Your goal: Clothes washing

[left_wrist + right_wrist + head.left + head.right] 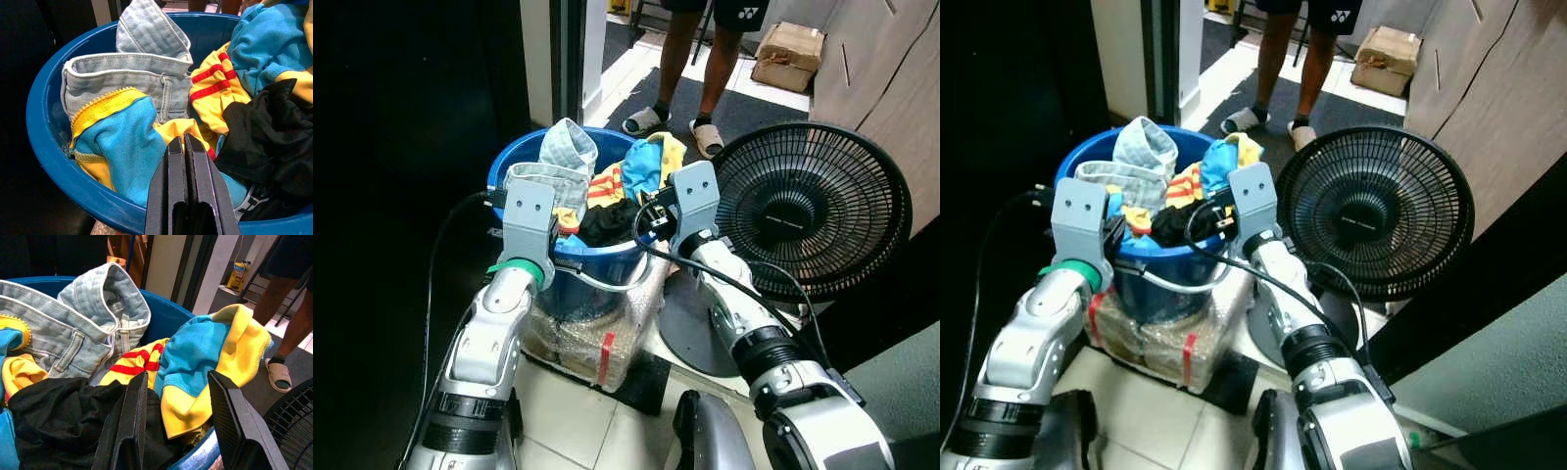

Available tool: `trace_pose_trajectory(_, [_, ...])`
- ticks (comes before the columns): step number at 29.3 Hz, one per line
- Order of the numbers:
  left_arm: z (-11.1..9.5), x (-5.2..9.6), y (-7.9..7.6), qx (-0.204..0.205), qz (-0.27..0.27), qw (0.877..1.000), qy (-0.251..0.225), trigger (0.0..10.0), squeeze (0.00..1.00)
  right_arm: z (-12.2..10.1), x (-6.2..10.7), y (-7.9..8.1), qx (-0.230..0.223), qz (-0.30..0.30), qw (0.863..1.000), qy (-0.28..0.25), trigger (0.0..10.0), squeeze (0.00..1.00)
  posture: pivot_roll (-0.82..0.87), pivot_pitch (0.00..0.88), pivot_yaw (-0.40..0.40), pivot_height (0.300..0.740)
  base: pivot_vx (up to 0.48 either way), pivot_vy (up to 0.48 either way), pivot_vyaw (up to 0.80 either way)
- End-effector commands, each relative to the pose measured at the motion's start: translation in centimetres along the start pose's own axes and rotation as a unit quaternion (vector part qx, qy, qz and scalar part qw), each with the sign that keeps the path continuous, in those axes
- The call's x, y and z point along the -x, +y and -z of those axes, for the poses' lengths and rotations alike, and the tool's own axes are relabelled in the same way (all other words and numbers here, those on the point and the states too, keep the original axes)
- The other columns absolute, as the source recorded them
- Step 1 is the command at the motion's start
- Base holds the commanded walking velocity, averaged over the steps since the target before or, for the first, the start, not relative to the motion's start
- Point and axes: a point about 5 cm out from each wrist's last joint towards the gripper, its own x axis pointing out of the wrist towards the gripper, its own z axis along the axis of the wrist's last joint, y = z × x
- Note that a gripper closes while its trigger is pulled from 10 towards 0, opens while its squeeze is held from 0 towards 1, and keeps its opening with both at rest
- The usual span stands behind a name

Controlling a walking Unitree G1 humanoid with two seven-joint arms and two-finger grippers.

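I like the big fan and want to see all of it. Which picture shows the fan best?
The right eye view: the black fan stands whole beside the blue tub, grille and base both showing. The left eye view shows it too, nearer the edge. The right wrist view catches just a corner of its grille.

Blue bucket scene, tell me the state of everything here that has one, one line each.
blue bucket: upright, heaped with clothes
jeans: crumpled, on top of the pile
black garment: bunched at the near rim
fan: standing, beside the bucket
left gripper: shut, empty, over the clothes
right gripper: open, over the clothes
person: standing behind the bucket
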Motion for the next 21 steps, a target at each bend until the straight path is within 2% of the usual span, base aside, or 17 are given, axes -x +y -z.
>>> trace_pose_trajectory(1, [3.6, 0.3, -0.1, 0.000, -0.002, 0.997, 0.082, 10.0, 0.00, 0.6, 0.1, 0.0, 0.005, -0.002, 1.000, 0.019, 10.0, 0.00, 0.19, 0.116, -0.087, 0.491, 0.000, 0.000, 0.00])
trace_pose_trajectory(5, [3.7, 0.4, 0.0, 0.002, -0.005, 0.996, 0.085, 10.0, 0.00, 2.6, 0.6, 0.3, 0.004, -0.015, 0.996, 0.087, 10.0, 0.00, 0.19, 0.119, -0.085, 0.491, 0.000, 0.000, 0.00])
trace_pose_trajectory(9, [3.6, 0.4, -0.1, 0.003, -0.005, 0.996, 0.085, 10.0, 0.00, 3.5, 0.9, 0.5, 0.001, -0.019, 0.994, 0.112, 10.0, 0.00, 0.19, 0.123, -0.084, 0.491, 0.000, 0.000, 0.00])
trace_pose_trajectory(21, [3.4, 0.2, -0.3, 0.007, -0.005, 0.997, 0.078, 10.0, 0.00, 2.5, 0.5, 0.3, -0.012, -0.013, 0.997, 0.075, 10.0, 0.00, 0.18, 0.126, -0.081, 0.491, 0.000, 0.000, 0.00])
